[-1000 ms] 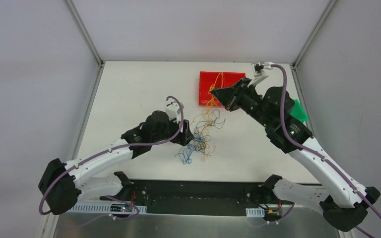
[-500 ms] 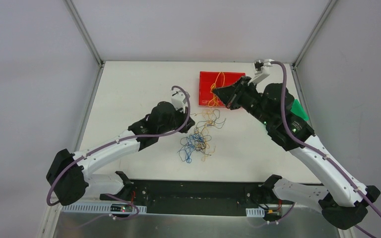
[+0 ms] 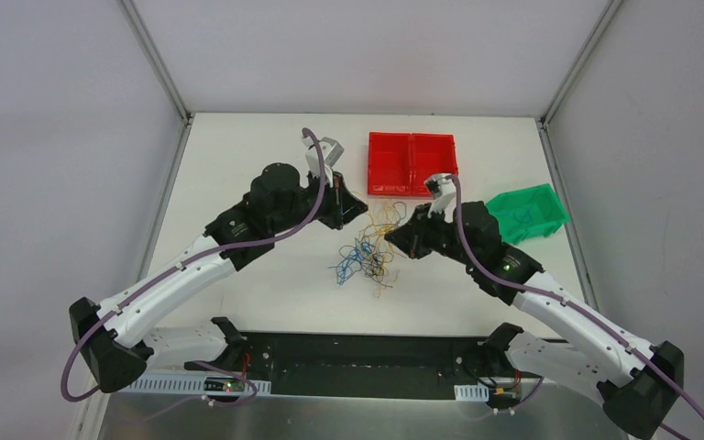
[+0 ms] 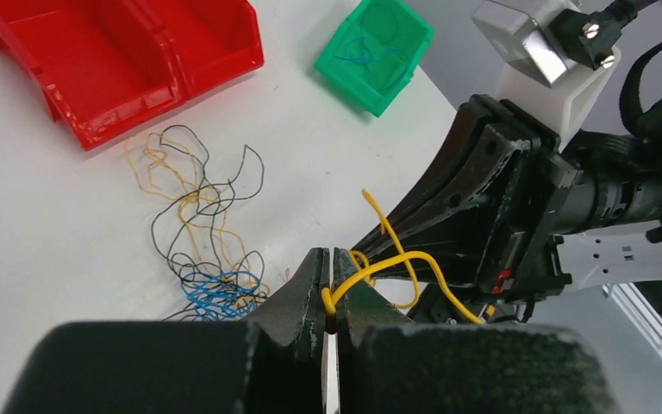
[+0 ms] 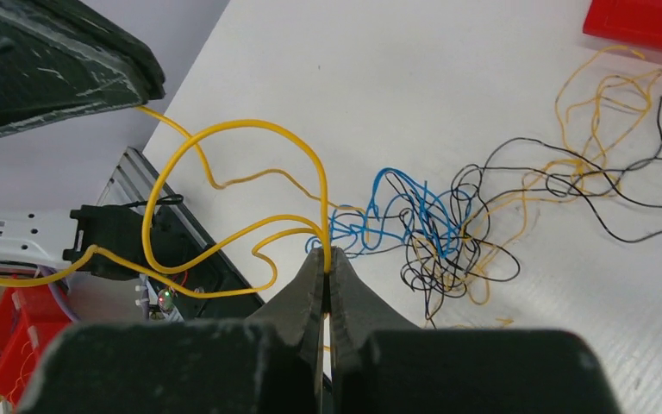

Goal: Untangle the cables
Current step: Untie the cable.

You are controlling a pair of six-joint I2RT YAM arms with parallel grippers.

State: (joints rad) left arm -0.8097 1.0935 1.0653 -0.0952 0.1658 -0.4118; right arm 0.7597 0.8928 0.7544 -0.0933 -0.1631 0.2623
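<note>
The cables (image 3: 365,258) lie as a loose clump of blue, black and orange strands on the white table, between the two arms. A thicker yellow cable (image 4: 399,259) runs in loops from one gripper to the other, off the table. My left gripper (image 4: 329,255) is shut on one bend of it, above the clump's far left side (image 3: 359,203). My right gripper (image 5: 327,255) is shut on another part of the yellow cable (image 5: 250,129), just right of the clump (image 3: 396,235). The clump (image 5: 435,233) lies beyond its fingertips.
A red two-compartment bin (image 3: 412,163) stands at the back of the table. A green bin (image 3: 527,213) with a few strands inside sits to the right. The table's near edge meets a black base rail (image 3: 367,353).
The left gripper shut on the yellow cable and lifted up and back from the clump. The right arm swung from over the red bin down toward the middle of the table.
</note>
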